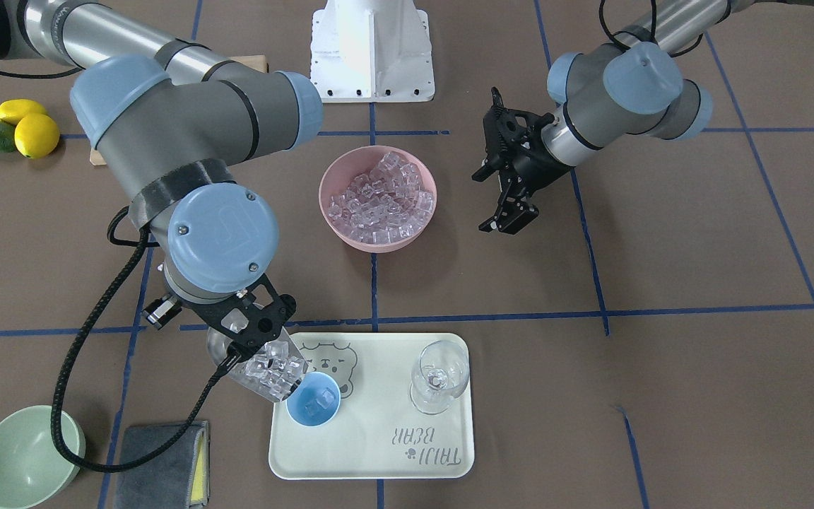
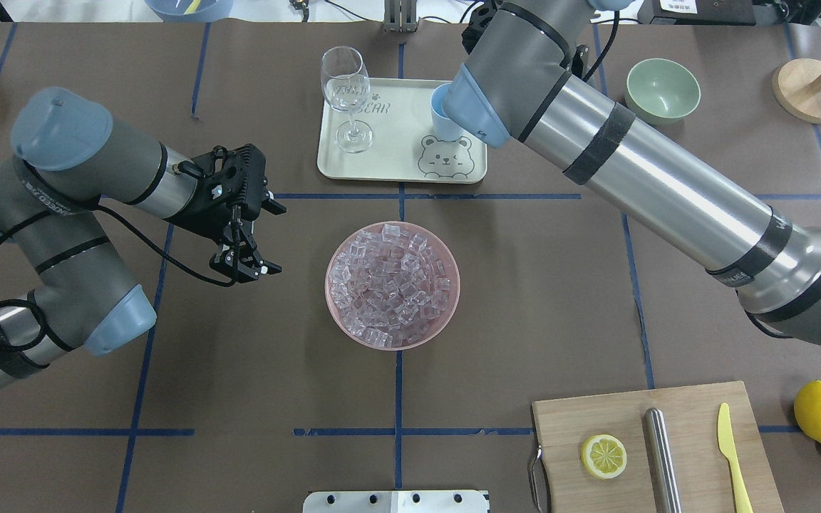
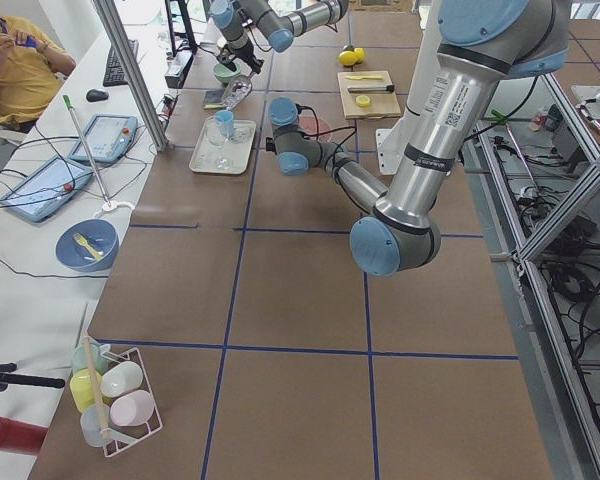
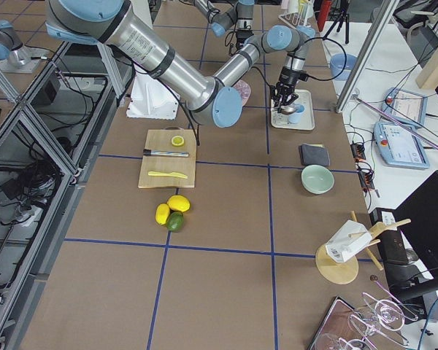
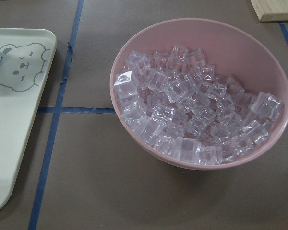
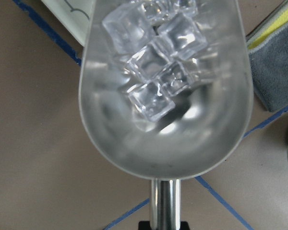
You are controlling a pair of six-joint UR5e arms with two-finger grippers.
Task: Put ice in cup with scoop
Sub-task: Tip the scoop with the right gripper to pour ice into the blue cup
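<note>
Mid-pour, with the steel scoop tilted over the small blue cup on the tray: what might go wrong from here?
1. The shiny steel scoop in the right gripper looks about as wide as the small light-blue cup. If several clear ice cubes slide out together, some may miss and land on the pale tray.
2. The scoop's lip appears to sit at the cup's rim, so pushing lower might tip the cup.

The right arm stretches far forward with its wrist turned downward. Its black two-finger gripper point(image 1: 236, 341) is clamped on the short rod handle of the shiny steel scoop point(image 1: 266, 373), tipping the trough partly toward the blue cup. The left arm is folded at the elbow, and its black gripper point(image 2: 246, 265) hovers low and angled downward, fingers apart and empty.
</note>
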